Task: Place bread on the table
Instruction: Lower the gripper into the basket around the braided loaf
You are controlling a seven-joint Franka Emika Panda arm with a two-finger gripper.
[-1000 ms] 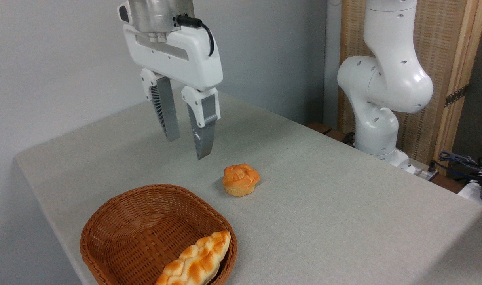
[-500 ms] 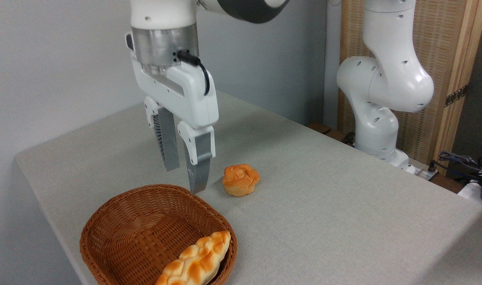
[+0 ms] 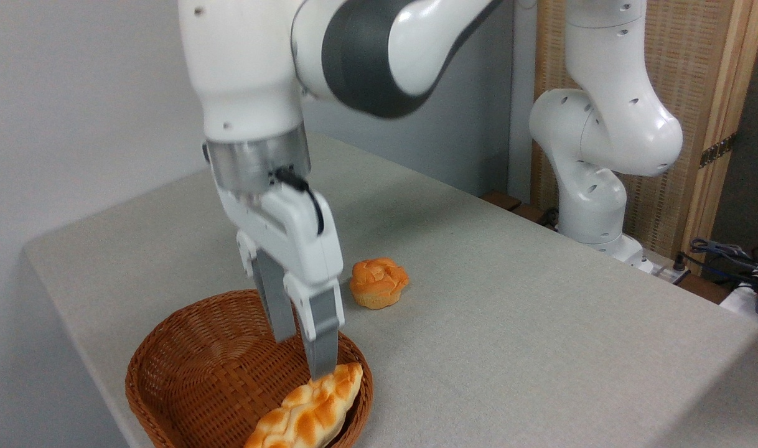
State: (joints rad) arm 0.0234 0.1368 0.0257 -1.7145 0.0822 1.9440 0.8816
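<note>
The bread (image 3: 304,412), a long braided loaf with a golden-orange crust, lies in the brown wicker basket (image 3: 198,367) at the bottom left, leaning on the basket's right rim. My gripper (image 3: 303,358) hangs open, pointing down over the basket, with nothing between its fingers. The nearer fingertip sits just above the loaf's upper end; I cannot tell whether it touches. The table (image 3: 510,311) is covered in light grey-beige cloth.
A small round knotted orange bun (image 3: 378,283) sits on the cloth just behind and right of the basket. The arm's white base (image 3: 594,186) stands at the table's far right edge, with cables (image 3: 734,258) beside it. A wall runs along the left.
My gripper has come down and forward, from above the table behind the basket to just over the bread in the basket. Bread and bun have not moved.
</note>
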